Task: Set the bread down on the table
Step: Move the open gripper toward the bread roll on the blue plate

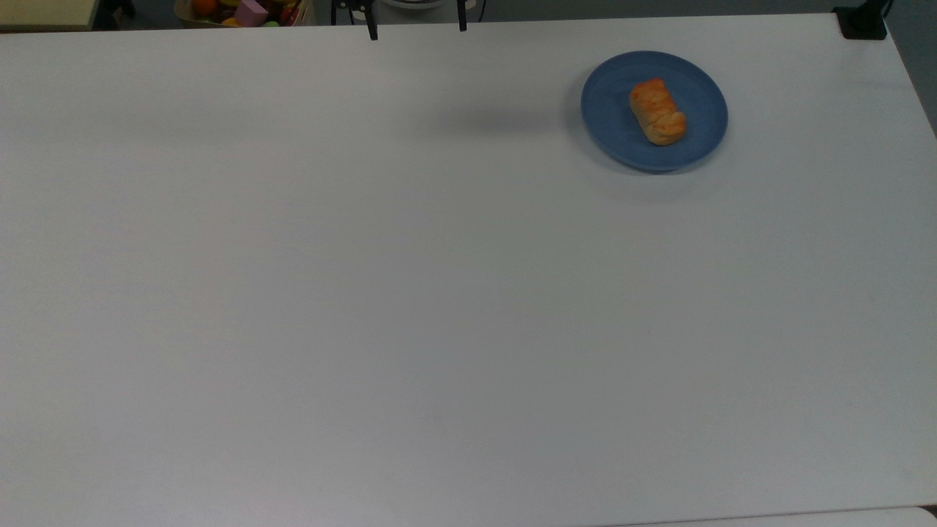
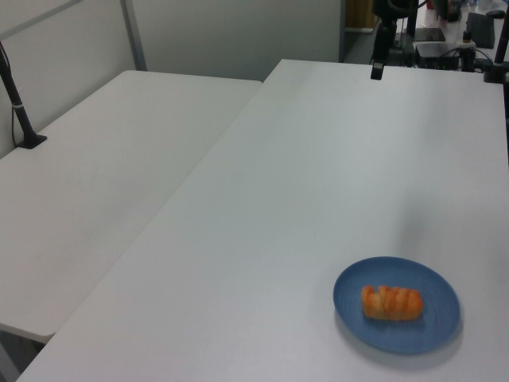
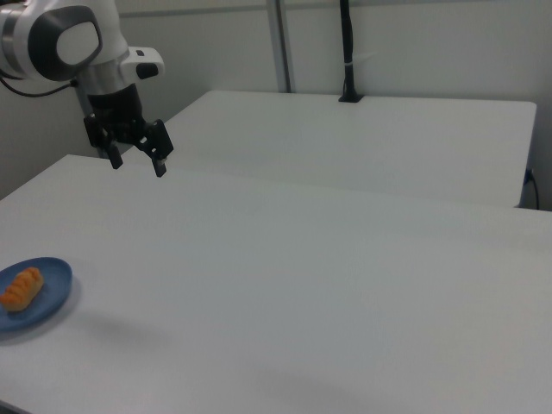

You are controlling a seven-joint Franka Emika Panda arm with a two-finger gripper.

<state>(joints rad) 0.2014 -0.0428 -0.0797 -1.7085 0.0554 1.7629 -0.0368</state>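
Bread: small golden-orange roll [image 1: 657, 111] lying flat on the blue plate [image 1: 615, 132], a little off the plate's centre toward the top view's right; long axis slightly diagonal in the top view. Also seen in the left view [image 2: 391, 302] and the right view [image 3: 21, 287].
Plate: round, blue, resting on the table near the top view's upper right; in the left view [image 2: 429, 330] it sits near the lower right, in the right view [image 3: 52, 293] at the far left edge.
Table: large white top [image 1: 410, 293], bare apart from the plate. A second white table [image 2: 103, 183] butts against it on the left view's left.
Gripper: held up in the air above the table's far edge, well apart from bread and plate; seen in the right view [image 3: 136, 161] at the upper left, and its two black fingertips [image 1: 372, 31] poke in at the top view's upper edge.
Fingers: spread wide, nothing between them.
Arm: white body with black wrist [image 3: 78, 43], in the right view's upper left.
Background: bin of coloured objects [image 1: 245, 11] beyond the table, at the top view's upper left.
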